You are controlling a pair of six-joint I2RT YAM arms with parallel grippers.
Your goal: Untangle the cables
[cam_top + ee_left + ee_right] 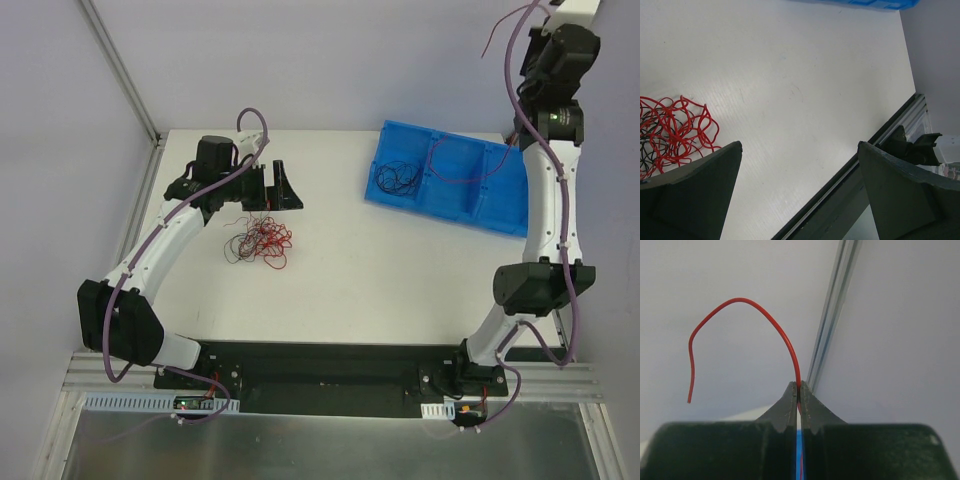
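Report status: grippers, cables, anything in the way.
Left gripper open, beside red-and-black tangle. Right gripper shut on one red cable, held high. Black cables in blue tray. Nothing blocking.

On the table (400,270), the cable tangle (258,242) lies toward 9 o'clock, the left gripper (270,192) just behind it at 12. The tray (500,200) sits toward 2 o'clock, a cable bundle (397,178) in its leftmost compartment.

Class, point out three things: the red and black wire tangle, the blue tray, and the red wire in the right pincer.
wire tangle (258,241), top view, middle of the heap.
blue tray (505,193), top view, bare floor of its right compartment.
red wire (742,299), right wrist view, top of its arc.
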